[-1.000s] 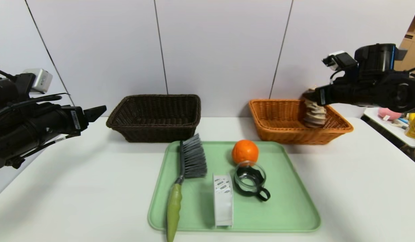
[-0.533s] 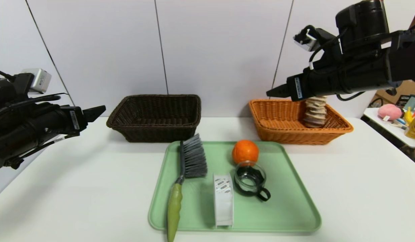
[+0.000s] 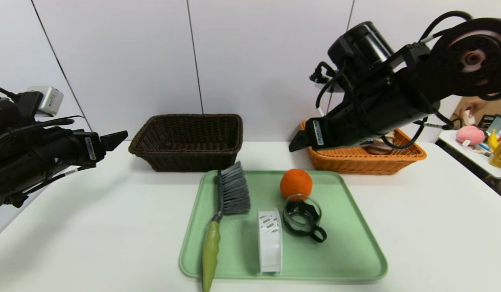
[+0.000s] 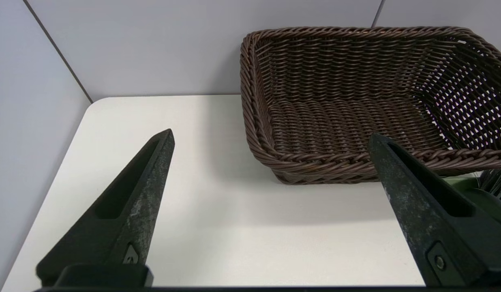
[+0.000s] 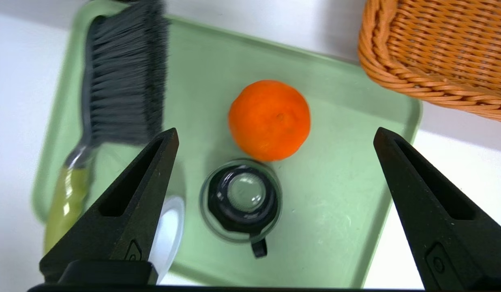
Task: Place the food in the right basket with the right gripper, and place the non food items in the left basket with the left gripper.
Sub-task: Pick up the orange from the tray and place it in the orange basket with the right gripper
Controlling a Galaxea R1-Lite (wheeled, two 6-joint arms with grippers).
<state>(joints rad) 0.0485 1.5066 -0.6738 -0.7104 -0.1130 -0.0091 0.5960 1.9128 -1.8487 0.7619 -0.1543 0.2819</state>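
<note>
A white table (image 3: 92,227) carries a green tray (image 3: 347,251) with a dark basket (image 3: 189,140) and an orange basket (image 3: 356,160) behind it, the bread roll (image 3: 378,148) lying in the orange one. On the tray lie a brush (image 3: 230,194), a white spool (image 3: 269,239), an orange (image 3: 296,183) and, touching it, a glass cup (image 3: 302,217). The right gripper (image 5: 275,140) hangs wide open and empty above the orange, and the left gripper (image 4: 270,140) waits wide open and empty beside the dark basket.

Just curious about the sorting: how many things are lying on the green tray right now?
4. The brush lies along the tray's left side, the orange sits near the far edge, the glass cup just in front of it, and the white spool between brush and cup.
</note>
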